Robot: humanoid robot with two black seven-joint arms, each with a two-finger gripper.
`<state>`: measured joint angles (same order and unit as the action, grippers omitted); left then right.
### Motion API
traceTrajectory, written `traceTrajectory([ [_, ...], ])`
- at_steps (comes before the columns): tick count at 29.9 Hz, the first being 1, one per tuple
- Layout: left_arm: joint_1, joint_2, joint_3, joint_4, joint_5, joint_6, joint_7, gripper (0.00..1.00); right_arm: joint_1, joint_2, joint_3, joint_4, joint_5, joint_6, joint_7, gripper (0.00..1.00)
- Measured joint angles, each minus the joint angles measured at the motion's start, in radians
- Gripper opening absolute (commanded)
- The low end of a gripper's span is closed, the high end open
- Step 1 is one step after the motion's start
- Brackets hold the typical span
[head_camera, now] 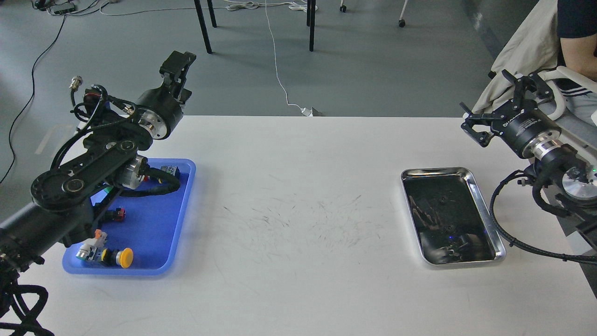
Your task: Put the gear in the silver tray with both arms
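The silver tray [438, 171] lies on the right part of the white table, its dark floor showing only reflections. I see no gear that I can tell apart in it or elsewhere. My right gripper [488, 105] is open and empty, with fingers spread wide, raised behind the tray's far right corner near the table's back right edge. My left gripper [177, 61] is raised beyond the table's back left edge, above and behind the blue tray [149, 224]. It is seen dark and side-on, so its fingers cannot be told apart.
The blue tray holds several small parts, among them a yellow push button [124, 256] and a red piece [120, 213]; my left arm hides part of it. A seated person and chair [571, 70] are close at the right. Cables and table legs are on the floor behind.
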<state>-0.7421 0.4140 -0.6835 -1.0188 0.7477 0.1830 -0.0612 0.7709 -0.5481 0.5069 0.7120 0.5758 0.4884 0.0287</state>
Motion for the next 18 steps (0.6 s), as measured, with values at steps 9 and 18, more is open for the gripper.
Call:
traceTrajectory([
  [9, 0.01, -0.008, -0.057, 0.038, -0.237, -0.032, -0.011, 0.98, 0.057, 0.114, 0.004, 0.045, -0.026, 0.0, -0.06, 0.99],
  [18, -0.006, -0.017, -0.077, 0.177, -0.432, -0.17, -0.011, 0.98, 0.0, -0.003, 0.051, 0.157, -0.026, 0.0, -0.056, 0.99],
])
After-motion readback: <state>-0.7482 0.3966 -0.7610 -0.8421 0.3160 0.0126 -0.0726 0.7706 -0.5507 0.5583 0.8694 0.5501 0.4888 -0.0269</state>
